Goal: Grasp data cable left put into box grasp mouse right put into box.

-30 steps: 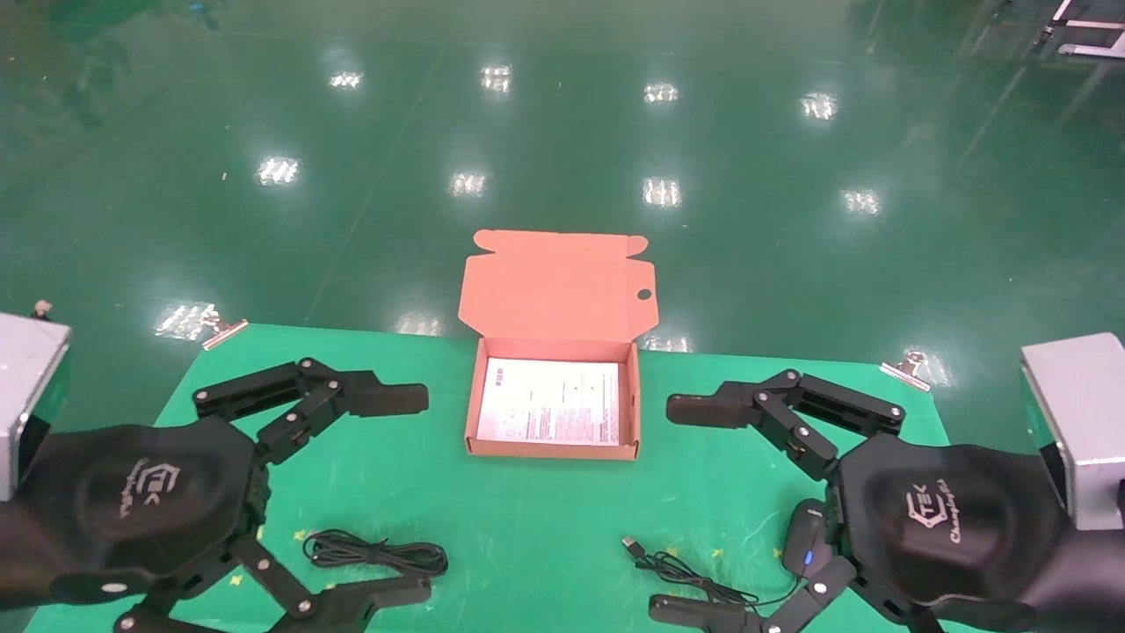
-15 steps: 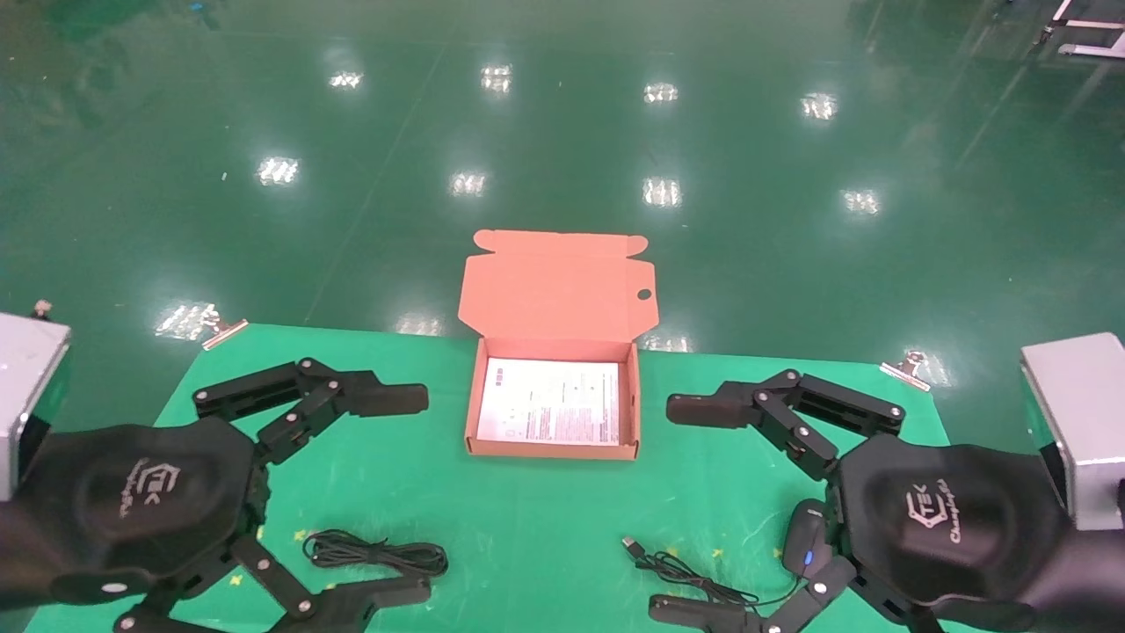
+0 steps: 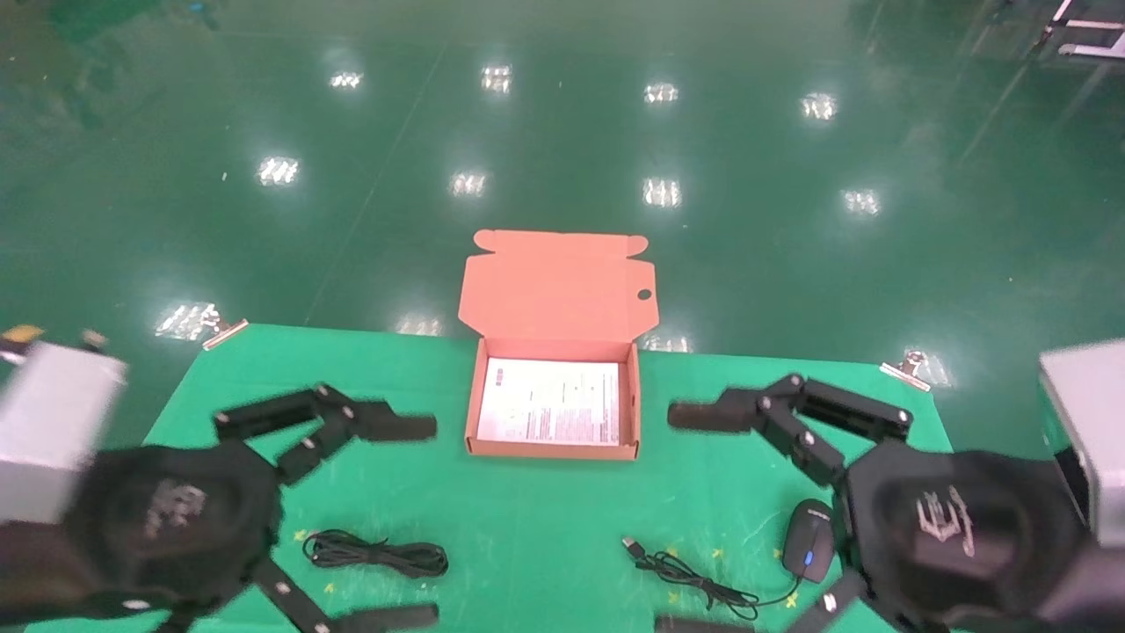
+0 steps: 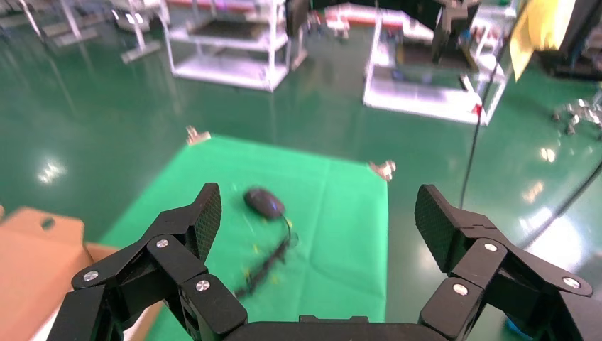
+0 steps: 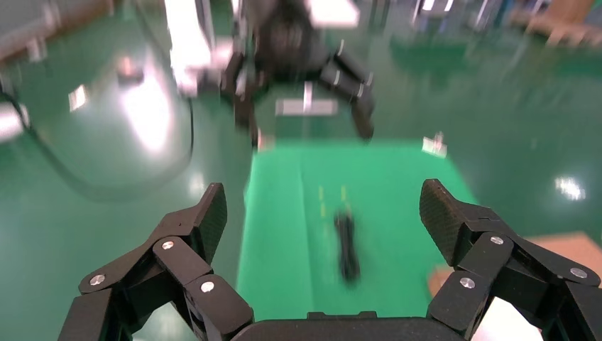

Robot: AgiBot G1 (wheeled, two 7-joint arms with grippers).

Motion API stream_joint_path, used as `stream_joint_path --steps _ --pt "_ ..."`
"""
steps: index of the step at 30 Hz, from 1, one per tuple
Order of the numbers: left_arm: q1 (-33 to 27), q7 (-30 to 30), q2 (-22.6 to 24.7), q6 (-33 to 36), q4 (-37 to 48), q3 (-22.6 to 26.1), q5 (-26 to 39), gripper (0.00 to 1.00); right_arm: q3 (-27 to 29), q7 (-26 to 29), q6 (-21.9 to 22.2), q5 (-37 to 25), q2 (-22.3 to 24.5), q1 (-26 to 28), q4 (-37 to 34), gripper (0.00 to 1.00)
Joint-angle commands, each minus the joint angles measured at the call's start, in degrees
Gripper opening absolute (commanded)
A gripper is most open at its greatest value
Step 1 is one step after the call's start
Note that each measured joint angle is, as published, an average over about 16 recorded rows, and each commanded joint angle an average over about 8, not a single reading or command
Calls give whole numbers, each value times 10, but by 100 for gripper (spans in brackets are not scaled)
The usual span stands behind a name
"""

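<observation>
Left end effector (image 3: 400,519): hovering over the table's left side with fingers spread wide, gripping nothing.
Right end effector (image 3: 694,519): hanging over the table's right side, fingers likewise parted wide and holding nothing.
Data cable (image 3: 376,554): lying as a flat black bundle near the table's front edge, between the left fingers.
Mouse (image 3: 809,539): sitting near the front right, wheel glowing blue, its cord trailing toward the middle.
Box (image 3: 552,452): standing open at the table's back edge, centre, lid flipped back, a white printed sheet lying inside.
Table (image 3: 545,510): wearing a green mat.
</observation>
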Motion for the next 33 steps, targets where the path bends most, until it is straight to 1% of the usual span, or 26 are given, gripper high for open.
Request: stream_joint_path --steps 1,5,10,14,20,22,25,29,33 --pt "-11 -9 3 3 -1 11 19 100 -7 3 -4 -23 4 16 8 100" --pt "-46 -25 18 14 2 40 70 100 -53 5 -22 -98 -6 73 14 100" --pt "-90 -37 40 27 6 82 140 100 -134 -8 -34 -185 -24 149 17 100" --pt "-124 -32 57 28 3 119 206 100 -219 -28 -35 -253 -40 209 19 100" --pt "-162 -3 86 21 -7 179 319 100 -354 -52 -29 -358 -79 286 21 100" --pt "-169 4 96 16 -8 197 356 100 -388 -51 -23 -386 -91 300 21 100" --pt "-173 10 110 3 -7 219 409 100 -422 -42 -10 -422 -106 309 22 100" --pt "-170 9 127 -24 -6 242 476 100 -447 -23 19 -465 -121 300 22 100" --pt "-160 1 142 -58 0 257 530 100 -457 -1 62 -506 -129 277 22 100"
